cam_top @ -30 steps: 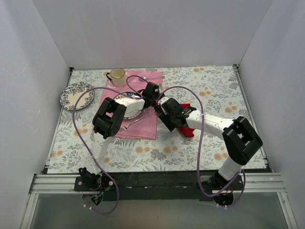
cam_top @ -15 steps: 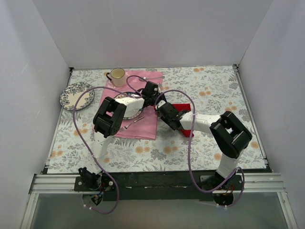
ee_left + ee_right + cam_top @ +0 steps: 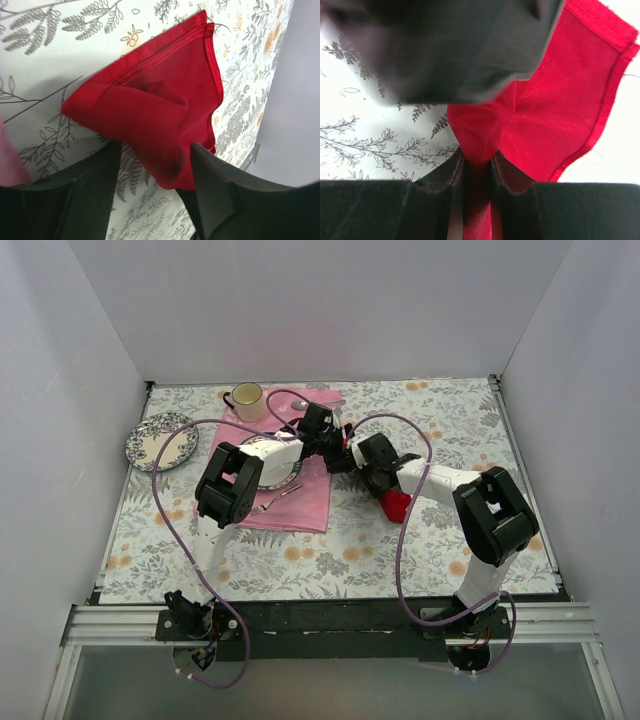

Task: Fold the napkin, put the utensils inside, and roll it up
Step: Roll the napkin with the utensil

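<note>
The deep red napkin [image 3: 397, 505] is bunched and partly lifted off the floral tablecloth, just right of the pink cloth. My right gripper [image 3: 362, 455] is shut on a pinched fold of it, seen gripped between the jaws in the right wrist view [image 3: 479, 157], with the rest of the napkin [image 3: 560, 85] spreading away. My left gripper [image 3: 338, 458] is open right beside it. In the left wrist view its jaws [image 3: 155, 150] stand apart with a hanging fold of the napkin [image 3: 150, 95] between the tips. A spoon lies at the back of the pink cloth.
The pale pink cloth [image 3: 300, 502] lies left of centre with a plate [image 3: 268, 468] and an all-silver fork [image 3: 280, 497] on it. A mug [image 3: 245, 397] stands at the back left, and a patterned plate [image 3: 160, 439] at the far left. White walls enclose the table.
My right gripper has moved down and closed on the napkin. The right arm's elbow swung inward. The left gripper barely moved.
</note>
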Tool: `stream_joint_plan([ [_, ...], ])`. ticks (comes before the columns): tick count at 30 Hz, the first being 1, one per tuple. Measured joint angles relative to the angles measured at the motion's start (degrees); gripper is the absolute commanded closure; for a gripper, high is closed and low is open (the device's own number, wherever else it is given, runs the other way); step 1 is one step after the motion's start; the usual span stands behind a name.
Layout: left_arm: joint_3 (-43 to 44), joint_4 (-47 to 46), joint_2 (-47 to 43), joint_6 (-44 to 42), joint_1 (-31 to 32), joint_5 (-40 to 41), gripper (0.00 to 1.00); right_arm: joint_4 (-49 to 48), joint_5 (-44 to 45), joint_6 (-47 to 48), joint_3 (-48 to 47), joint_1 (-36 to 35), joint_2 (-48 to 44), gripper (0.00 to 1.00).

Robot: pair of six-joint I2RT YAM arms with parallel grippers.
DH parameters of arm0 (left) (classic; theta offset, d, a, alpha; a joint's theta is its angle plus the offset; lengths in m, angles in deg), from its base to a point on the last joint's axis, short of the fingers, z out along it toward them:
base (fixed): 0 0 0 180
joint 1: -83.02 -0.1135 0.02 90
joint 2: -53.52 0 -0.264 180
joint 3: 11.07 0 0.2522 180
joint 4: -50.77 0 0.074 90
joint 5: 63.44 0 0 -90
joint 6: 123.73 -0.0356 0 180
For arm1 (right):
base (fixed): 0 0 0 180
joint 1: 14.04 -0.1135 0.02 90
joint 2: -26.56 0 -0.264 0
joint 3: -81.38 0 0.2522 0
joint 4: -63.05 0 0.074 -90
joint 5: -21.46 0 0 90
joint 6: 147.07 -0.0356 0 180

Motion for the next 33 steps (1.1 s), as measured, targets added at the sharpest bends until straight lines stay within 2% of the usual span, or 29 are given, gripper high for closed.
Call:
stream_joint_plan([
  [5, 0.74, 0.35, -0.09, -0.33, -0.52, -0.28, 0.26, 3.72, -11.78, -1.53, -3.30, 5.29, 0.94, 0.84],
  [13, -4.66, -0.70, -4.22, -0.09, -0.98, 1.07, 0.20, 6.75, -28.15, -3.23, -8.17, 11.17, 5.20, 0.83],
  [21, -7.13, -0.72, -6.03, 0.50, -1.20, 1.36, 0.25, 6.69, -36.02, -5.20, -8.41, 13.70, 6.45, 0.82],
  [28, -7.32, -1.66, -6.01, 1.73, -1.22, 0.31, 0.27, 5.62, -38.42, -6.01, -7.43, 14.53, 6.49, 0.80],
  [31, -6.21, -1.14, -5.42, 2.16, -1.22, 1.31, 0.34, 4.98, -38.99, -6.27, -6.91, 14.60, 6.34, 0.80],
  [33, -3.39, -0.02, -3.76, 2.14, -1.18, 3.08, 0.43, 4.66, -39.19, -6.38, -6.47, 14.60, 6.05, 0.80],
])
